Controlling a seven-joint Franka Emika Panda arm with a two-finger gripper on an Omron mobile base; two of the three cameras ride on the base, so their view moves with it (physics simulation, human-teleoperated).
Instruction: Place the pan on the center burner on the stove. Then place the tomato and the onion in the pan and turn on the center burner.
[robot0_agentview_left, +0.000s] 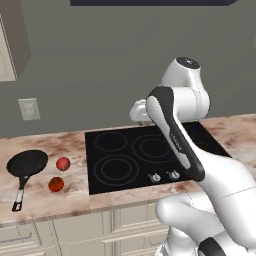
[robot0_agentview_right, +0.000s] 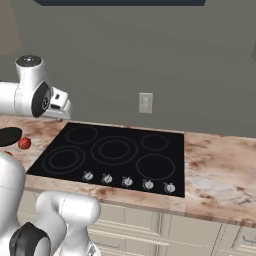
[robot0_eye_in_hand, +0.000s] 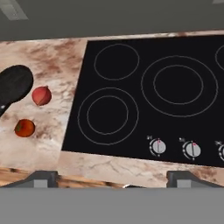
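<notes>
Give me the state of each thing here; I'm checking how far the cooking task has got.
pan: empty, on the counter left of the stove.
onion: on the counter, beside the pan.
tomato: on the counter, not in the pan.
stove: burners bare.
gripper: open, holding nothing, above the stove's front edge.

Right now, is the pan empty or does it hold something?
Empty. The pan lies on the counter; the onion and tomato sit beside it.
</notes>
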